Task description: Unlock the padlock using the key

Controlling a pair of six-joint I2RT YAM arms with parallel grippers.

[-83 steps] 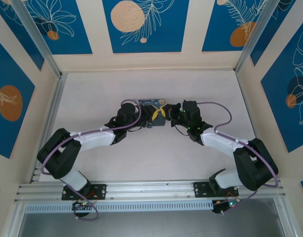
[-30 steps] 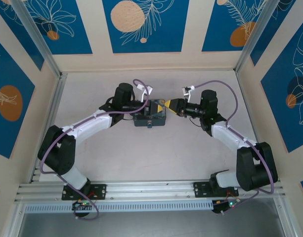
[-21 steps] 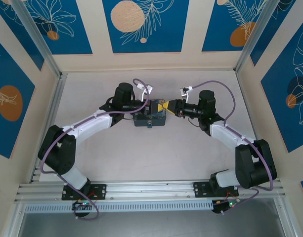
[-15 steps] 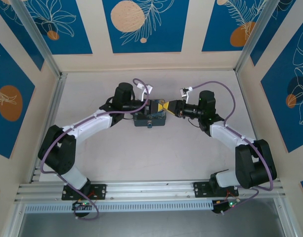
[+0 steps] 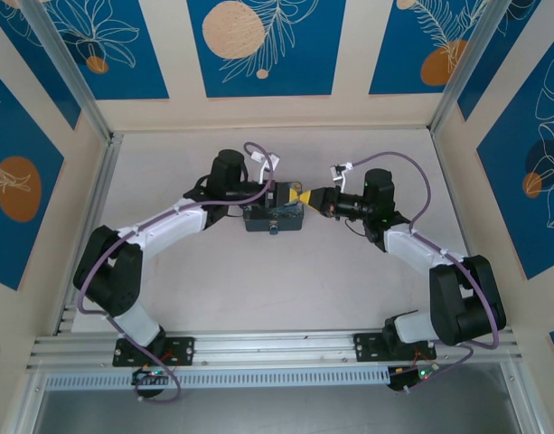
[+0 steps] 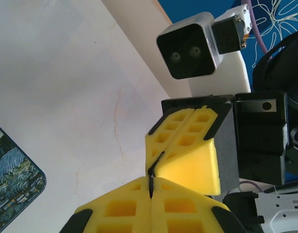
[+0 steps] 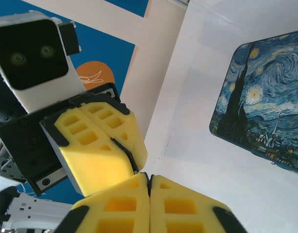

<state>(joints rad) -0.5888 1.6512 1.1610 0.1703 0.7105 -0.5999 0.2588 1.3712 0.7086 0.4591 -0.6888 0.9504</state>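
Note:
Above the table, over the far right corner of the painted box point(image 5: 275, 220), my two grippers meet tip to tip. The left gripper point(image 5: 295, 193) is shut, and a thin dark sliver, the key point(image 6: 157, 161), sits in the seam of its yellow pads point(image 7: 90, 150). The sliver carries on, bent, into the tips of my right gripper point(image 5: 308, 197), which is shut on its other end. A tiny pale glint shows at the joint. I cannot tell whether that glint is the padlock, which is otherwise hidden. My own left fingertips point(image 6: 152, 187) and right fingertips point(image 7: 149, 182) are pressed together.
The painted box point(image 7: 265, 111) lies flat on the white table point(image 5: 258, 280) below the grippers, its corner also at the left wrist view's lower left point(image 6: 12, 184). Blue-and-cream walls point(image 5: 258, 54) and aluminium rails point(image 5: 87, 208) enclose the table.
Both grippers have come up from low over the box. Over the last second the right gripper slid left to the left gripper's tips and closed. The left arm hardly moved.

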